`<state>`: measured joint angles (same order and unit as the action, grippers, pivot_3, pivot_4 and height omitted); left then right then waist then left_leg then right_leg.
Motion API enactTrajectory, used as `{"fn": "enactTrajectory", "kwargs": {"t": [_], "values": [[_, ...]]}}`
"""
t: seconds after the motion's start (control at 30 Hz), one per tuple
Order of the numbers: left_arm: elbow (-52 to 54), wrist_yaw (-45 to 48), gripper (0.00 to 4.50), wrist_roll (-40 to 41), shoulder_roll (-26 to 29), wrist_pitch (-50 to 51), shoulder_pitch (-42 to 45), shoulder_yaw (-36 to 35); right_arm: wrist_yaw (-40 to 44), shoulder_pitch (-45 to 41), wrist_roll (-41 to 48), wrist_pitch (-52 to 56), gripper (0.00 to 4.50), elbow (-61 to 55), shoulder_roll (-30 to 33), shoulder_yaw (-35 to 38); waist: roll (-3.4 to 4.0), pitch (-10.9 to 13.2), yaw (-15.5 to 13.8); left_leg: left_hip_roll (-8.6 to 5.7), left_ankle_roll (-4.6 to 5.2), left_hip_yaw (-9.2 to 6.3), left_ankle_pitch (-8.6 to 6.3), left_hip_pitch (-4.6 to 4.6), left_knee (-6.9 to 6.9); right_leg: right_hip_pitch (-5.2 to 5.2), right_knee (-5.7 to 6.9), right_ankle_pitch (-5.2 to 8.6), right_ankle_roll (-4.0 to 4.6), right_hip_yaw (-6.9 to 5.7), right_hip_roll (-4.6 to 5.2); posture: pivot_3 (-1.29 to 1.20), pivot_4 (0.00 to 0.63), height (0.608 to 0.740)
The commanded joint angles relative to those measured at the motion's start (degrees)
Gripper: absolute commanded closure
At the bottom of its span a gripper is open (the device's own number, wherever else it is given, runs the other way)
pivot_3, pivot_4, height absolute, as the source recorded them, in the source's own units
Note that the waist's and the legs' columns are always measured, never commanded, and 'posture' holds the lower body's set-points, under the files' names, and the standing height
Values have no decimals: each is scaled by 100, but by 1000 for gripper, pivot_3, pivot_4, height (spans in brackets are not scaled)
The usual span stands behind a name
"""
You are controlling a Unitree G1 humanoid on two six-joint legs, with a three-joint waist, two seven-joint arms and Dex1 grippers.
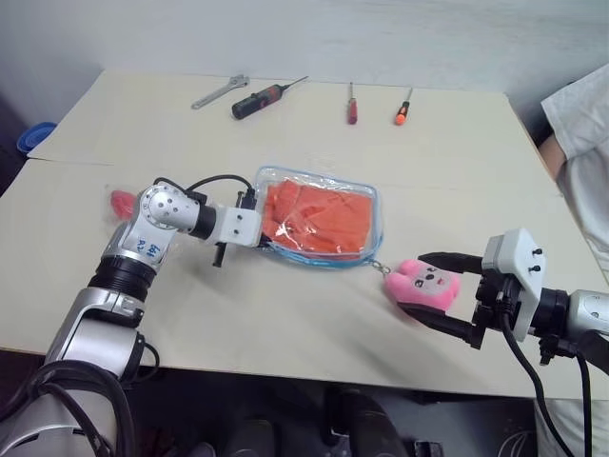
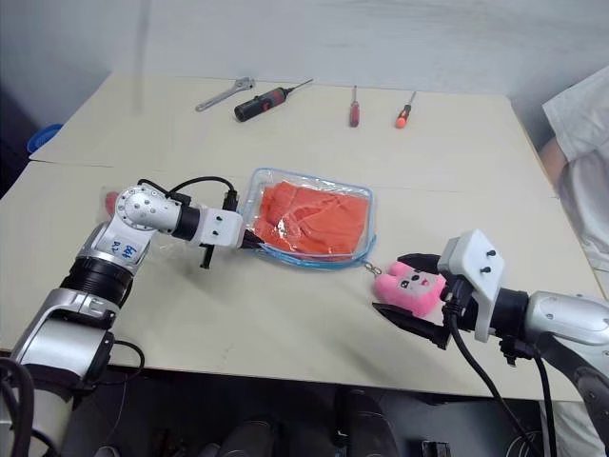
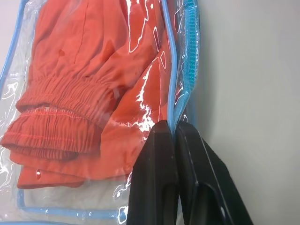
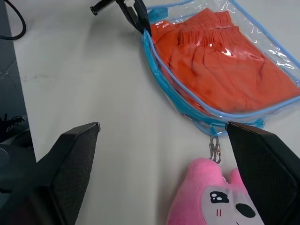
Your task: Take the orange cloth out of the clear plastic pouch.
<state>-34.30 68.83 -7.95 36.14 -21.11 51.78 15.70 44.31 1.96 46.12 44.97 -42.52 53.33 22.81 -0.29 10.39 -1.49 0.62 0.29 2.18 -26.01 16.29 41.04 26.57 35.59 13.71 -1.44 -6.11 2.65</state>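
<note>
Okay, your left gripper (image 1: 255, 231) is clenched on the blue trim at the near-left corner of the clear plastic pouch (image 1: 366, 205), with the orange cloth (image 1: 319, 219) just ahead of its fingertips, inside. Your right gripper (image 1: 440, 296) is spread wide around the pink bunny charm (image 1: 422, 285) (not squeezing it). Release the left pinch, then send the left to the charm while the right backs away.
</note>
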Motion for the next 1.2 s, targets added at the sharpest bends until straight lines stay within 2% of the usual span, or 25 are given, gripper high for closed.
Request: {"fn": "enactTrajectory", "kwargs": {"t": [0.03,0.13,0.2,0.3,0.4,0.43,0.67,0.83,0.97,1.2], "values": [[574,57,3535,306,154,326,-123,-251,-4,-18,-16,-85,0,-34,58,63,0,0,7,0,0,0,0,0,0,0,0,0,0,0,0,0,150,740],[1363,282,2662,719,404,972,-463,-493,-12,148,-24,-68,0,-112,23,137,0,0,24,5,0,1,0,-2,0,0,1,0,0,1,-2,0,150,740],[2299,808,2042,1552,657,2129,-686,-730,88,372,-23,-64,0,-158,64,283,0,0,22,6,-1,1,0,-1,-1,1,2,0,1,2,-2,0,150,740],[3254,1429,2042,2517,982,3507,-592,-879,173,538,-7,-50,0,-169,161,496,0,0,13,5,-1,-2,0,2,3,1,0,0,0,1,0,0,150,740],[3339,1456,2042,2683,731,3925,-118,-671,96,550,42,0,0,-161,175,660,0,0,-38,1,0,-11,0,0,5,-11,-6,0,0,-1,2,0,150,740],[3273,1406,2042,2615,571,3874,1,-563,73,552,51,15,0,-165,178,695,1,0,-59,-2,0,-15,0,-1,5,-19,-8,0,-1,-1,2,0,150,740],[1386,896,2042,1422,-1809,1893,747,751,284,1050,-22,205,0,-183,345,1502,2,-2,-147,-8,14,-4,-7,6,2,-53,-31,-5,-9,2,-11,0,150,740],[107,415,2042,952,-3074,862,1127,1067,589,1626,-47,313,0,-244,365,2184,1,-1,-134,-32,15,7,-7,8,-7,-52,-43,-7,-12,6,-16,0,150,740],[-697,-139,2042,428,-3676,228,1363,1246,406,1809,-25,327,0,-376,182,2321,-2,1,-121,-37,24,6,-11,-8,-9,-55,-56,-9,-16,23,-10,0,150,740],[-1531,-717,2042,-532,-3979,-440,1426,1758,124,1838,-20,309,0,-500,-21,2218,-1,1,-132,-6,30,5,-14,-10,-13,-53,-58,-10,-17,23,-10,0,150,740]]}}
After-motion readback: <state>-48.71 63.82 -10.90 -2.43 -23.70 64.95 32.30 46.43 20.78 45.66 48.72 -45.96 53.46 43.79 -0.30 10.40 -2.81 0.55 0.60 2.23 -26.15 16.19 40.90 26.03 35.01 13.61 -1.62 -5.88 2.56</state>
